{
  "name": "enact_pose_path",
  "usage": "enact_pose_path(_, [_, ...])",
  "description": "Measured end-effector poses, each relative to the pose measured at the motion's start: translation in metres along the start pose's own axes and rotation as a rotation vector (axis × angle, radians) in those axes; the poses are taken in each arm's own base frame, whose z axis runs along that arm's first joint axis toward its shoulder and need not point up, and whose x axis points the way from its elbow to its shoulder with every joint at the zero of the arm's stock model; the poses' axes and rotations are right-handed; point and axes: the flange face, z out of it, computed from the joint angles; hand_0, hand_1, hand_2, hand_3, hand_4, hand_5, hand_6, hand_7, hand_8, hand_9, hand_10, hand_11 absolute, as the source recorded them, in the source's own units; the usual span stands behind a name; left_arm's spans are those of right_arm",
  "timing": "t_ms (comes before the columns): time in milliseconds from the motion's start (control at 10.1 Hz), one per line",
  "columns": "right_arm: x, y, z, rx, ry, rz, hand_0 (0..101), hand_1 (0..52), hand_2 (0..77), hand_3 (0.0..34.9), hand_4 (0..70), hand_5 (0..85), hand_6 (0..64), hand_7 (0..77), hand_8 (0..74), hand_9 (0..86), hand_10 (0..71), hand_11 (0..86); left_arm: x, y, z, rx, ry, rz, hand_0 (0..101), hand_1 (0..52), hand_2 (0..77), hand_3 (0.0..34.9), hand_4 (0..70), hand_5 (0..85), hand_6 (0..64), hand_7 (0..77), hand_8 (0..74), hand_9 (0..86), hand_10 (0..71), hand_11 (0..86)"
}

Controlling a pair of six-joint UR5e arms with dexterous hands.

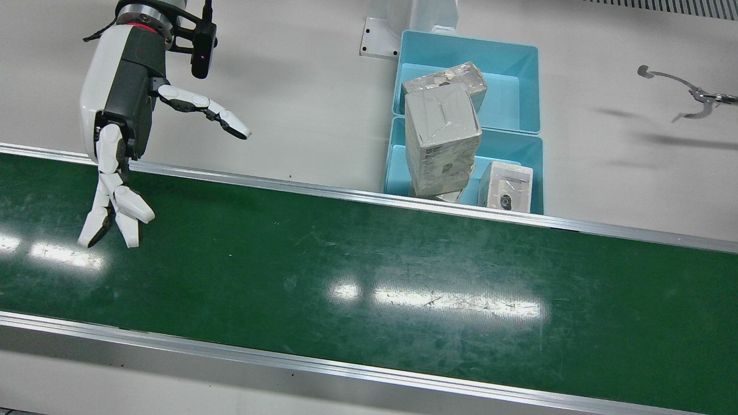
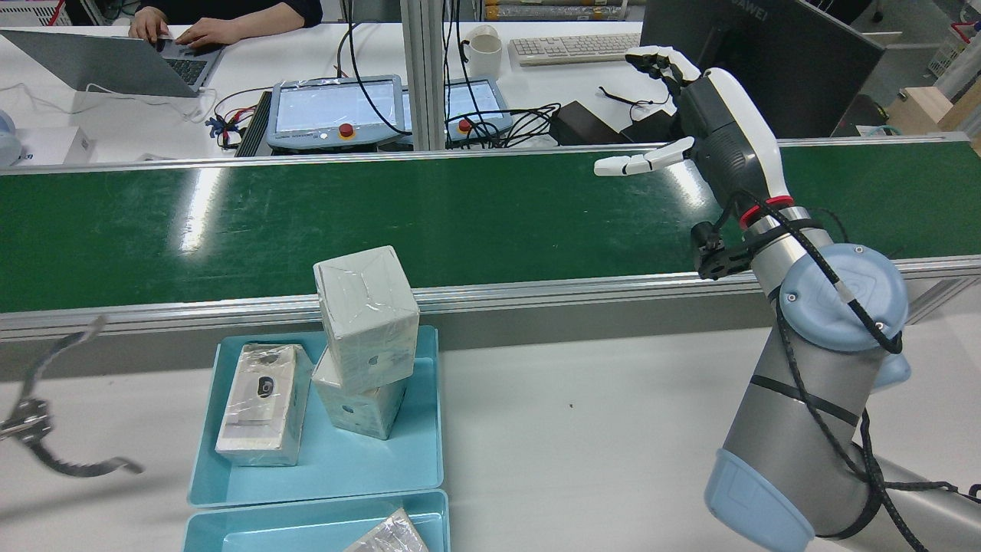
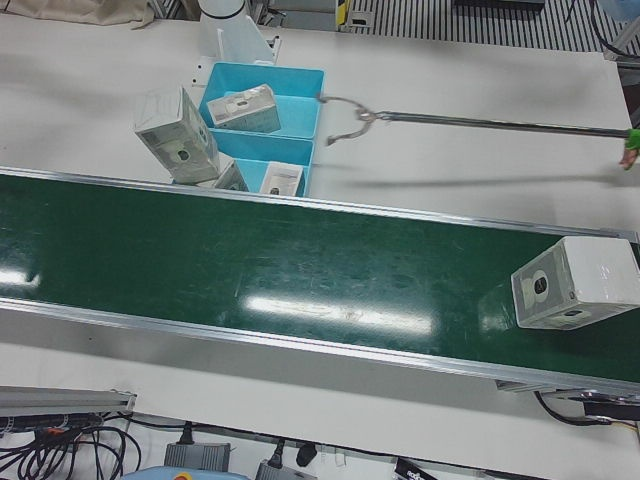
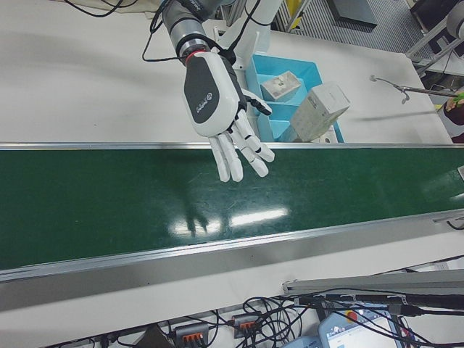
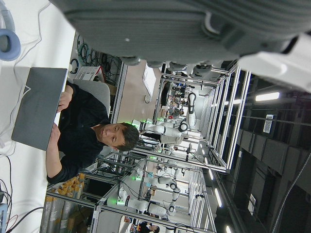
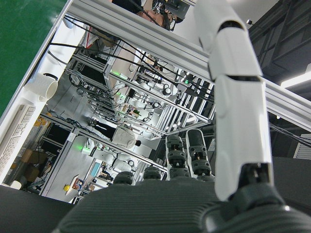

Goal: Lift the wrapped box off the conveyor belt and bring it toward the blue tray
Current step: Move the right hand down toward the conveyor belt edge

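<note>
Film-wrapped cuboid box (image 3: 574,283), glossy green belt (image 3: 300,275)

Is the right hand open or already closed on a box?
Open. The right hand hovers over the green conveyor belt with fingers spread and nothing between them. The only wrapped box on the belt lies far off, untouched.

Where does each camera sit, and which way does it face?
Front view: overhead, looking down on the belt; right hand.
Rear view: high behind the robot, facing operators' desks; right arm.
Left-front view: operators' side, left half; wrapped box on belt, no arm.
Right-front view: operators' side, right half; right hand.
Left hand view: sideways, toward a seated person; left hand underside.
Right hand view: sideways, toward racks; right hand's fingers.
Shared: front and rear both show the blue trays.
</note>
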Motion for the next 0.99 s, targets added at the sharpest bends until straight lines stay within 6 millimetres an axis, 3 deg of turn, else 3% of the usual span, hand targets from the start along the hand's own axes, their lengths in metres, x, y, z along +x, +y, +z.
enact_pose_path(197, [0.004,-0.015,0.002,0.021,0.002,0.037,49,13.6,7.6,10.3,0.0,21.3,2.2,3.3,1.6,1.6,0.0,1.6,0.000,0.000,0.000,0.000,0.000,0.000,0,0.0,0.5,0.0,0.0,1.1,0.0,0.0,0.5,0.0,0.5,0.5])
enact_pose_path(296, [0.012,-0.024,0.005,0.036,0.010,0.067,49,13.6,7.6,10.3,0.0,21.3,2.2,3.3,1.6,1.6,0.0,1.6,0.000,0.000,0.000,0.000,0.000,0.000,0,0.0,0.5,0.0,0.0,1.1,0.0,0.0,0.5,0.0,0.5,0.5])
enact_pose_path(394, [0.024,-0.036,0.008,0.055,0.020,0.106,49,17.5,7.6,7.8,0.5,22.4,3.3,6.0,3.3,1.6,0.0,1.6,0.000,0.000,0.000,0.000,0.000,0.000,0,0.0,0.5,0.0,0.0,1.1,0.0,0.5,0.5,0.0,0.0,0.5])
enact_pose_path(493, [0.034,-0.049,0.010,0.072,0.027,0.145,49,17.5,7.6,7.8,0.5,22.4,3.3,6.0,3.3,1.6,0.0,1.6,0.000,0.000,0.000,0.000,0.000,0.000,0,0.0,0.5,0.0,0.0,1.1,0.0,0.0,0.5,0.0,0.0,0.5])
enact_pose_path(592, [0.041,-0.060,0.010,0.084,0.032,0.174,48,14.7,8.7,0.1,0.0,22.4,4.4,6.0,3.3,3.8,0.0,1.6,0.000,0.000,0.000,0.000,0.000,0.000,0,0.0,0.5,0.0,0.0,1.1,0.0,0.0,0.5,0.5,0.5,0.5])
enact_pose_path(986, [0.047,-0.071,0.009,0.095,0.035,0.202,47,13.1,6.0,0.2,0.0,22.4,3.3,3.3,2.7,5.4,0.0,1.6,0.000,0.000,0.000,0.000,0.000,0.000,0,0.0,0.5,0.0,0.0,0.5,0.0,0.5,0.5,0.0,0.5,0.5])
